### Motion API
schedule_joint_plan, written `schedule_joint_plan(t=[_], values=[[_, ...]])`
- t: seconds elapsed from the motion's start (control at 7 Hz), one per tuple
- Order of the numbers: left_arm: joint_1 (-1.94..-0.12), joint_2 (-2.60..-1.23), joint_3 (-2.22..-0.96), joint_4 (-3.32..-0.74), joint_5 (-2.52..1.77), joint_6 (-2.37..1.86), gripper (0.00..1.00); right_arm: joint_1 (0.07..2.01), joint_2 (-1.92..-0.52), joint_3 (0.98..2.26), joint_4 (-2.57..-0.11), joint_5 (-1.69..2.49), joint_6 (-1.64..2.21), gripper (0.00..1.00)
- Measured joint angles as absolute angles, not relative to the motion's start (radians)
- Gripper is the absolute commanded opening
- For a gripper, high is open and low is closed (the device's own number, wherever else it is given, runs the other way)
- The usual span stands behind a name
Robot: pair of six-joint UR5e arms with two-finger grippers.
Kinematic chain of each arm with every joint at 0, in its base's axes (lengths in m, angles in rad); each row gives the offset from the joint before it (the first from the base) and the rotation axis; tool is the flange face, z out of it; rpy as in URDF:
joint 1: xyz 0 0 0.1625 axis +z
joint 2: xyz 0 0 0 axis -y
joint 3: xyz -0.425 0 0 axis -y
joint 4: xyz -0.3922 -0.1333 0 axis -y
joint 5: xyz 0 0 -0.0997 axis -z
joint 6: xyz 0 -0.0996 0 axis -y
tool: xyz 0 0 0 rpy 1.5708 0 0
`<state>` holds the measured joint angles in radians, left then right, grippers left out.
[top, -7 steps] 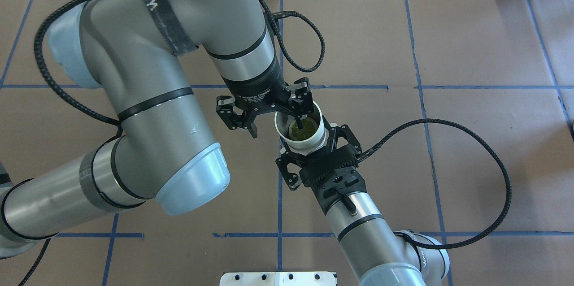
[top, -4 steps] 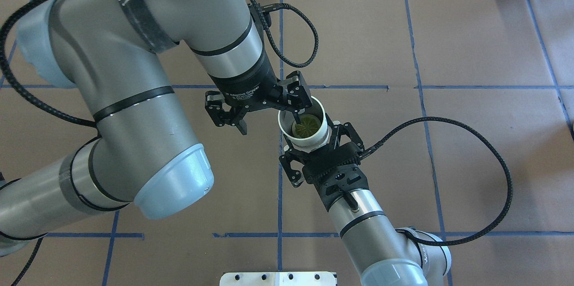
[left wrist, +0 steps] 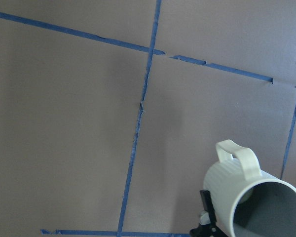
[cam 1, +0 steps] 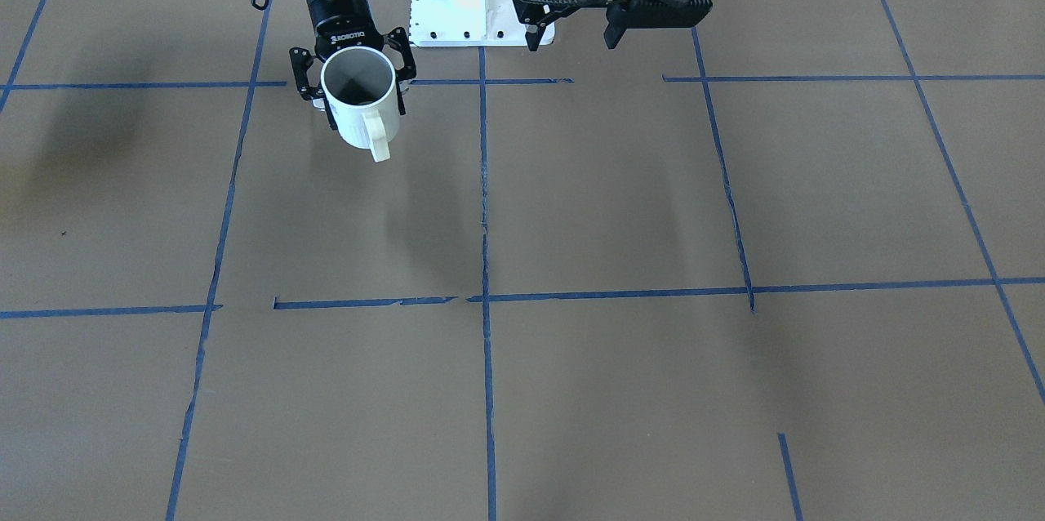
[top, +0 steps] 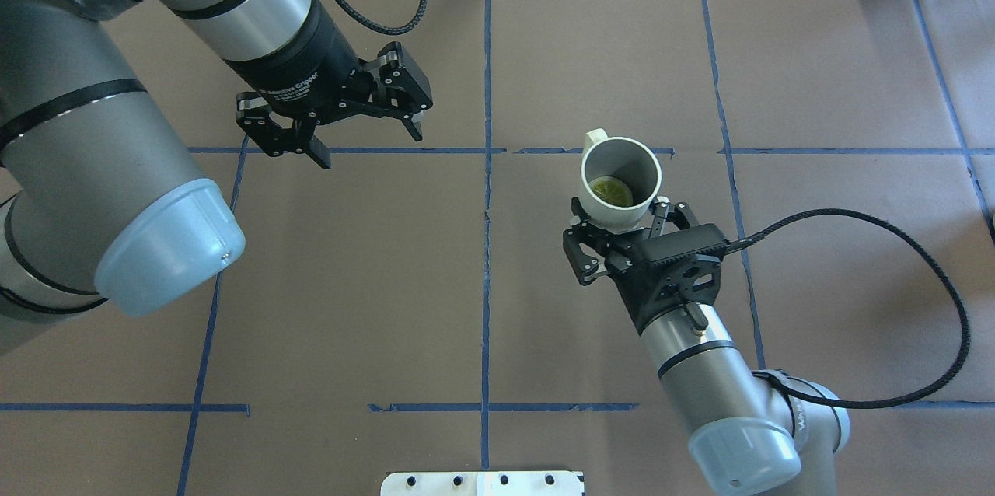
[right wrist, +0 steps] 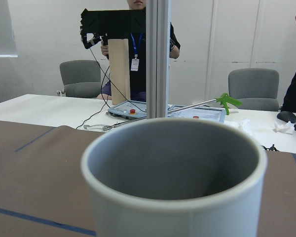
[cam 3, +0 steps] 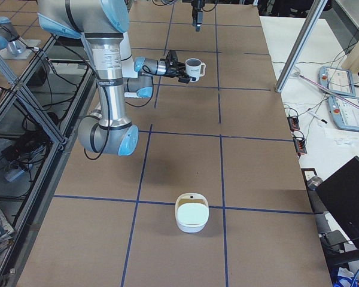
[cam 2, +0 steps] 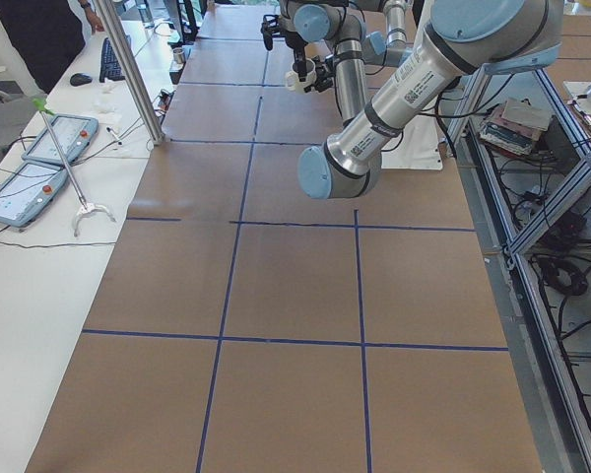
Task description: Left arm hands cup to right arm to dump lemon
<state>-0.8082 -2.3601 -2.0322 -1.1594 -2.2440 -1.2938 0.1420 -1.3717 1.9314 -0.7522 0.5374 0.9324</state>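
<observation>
Cup (left wrist: 234,192) seen at lower right, white, smooth, tilted, grey inside turned toward camera. Loop handle (left wrist: 239,154) pointed up, on cup's side away from right gripper's finger (left wrist: 206,210). Black finger pressed against cup's lower left wall, cut off by bottom edge. Brown paper table (left wrist: 64,123) spread beyond gripper and cup. Blue tape lines (left wrist: 138,118) crossed above and left of cup; further strip seen just right of cup.

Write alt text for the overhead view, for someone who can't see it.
The right gripper holds a white cup mouth-up over the brown table, a lemon slice lying inside. The left gripper hangs open and empty, well apart on the table's other side.
</observation>
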Motion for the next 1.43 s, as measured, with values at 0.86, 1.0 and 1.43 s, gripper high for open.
schedule_joint_plan(t=[0.86,1.0,1.43], values=[[-0.927,-2.188,-2.057,-1.157,-2.226,-1.03,1.0,0.258,-1.809,1.997,-0.471,0.598,1.251,0.0],[-0.949,-2.164,-2.058,-1.157,-2.226,-0.975,1.0,0.296,-1.855,1.991,-0.439,0.641,1.292,0.0],[-1.009,-2.112,-2.061,-1.156,-2.226,-0.835,1.0,0.429,-1.953,1.841,-0.138,0.8,1.324,0.0]])
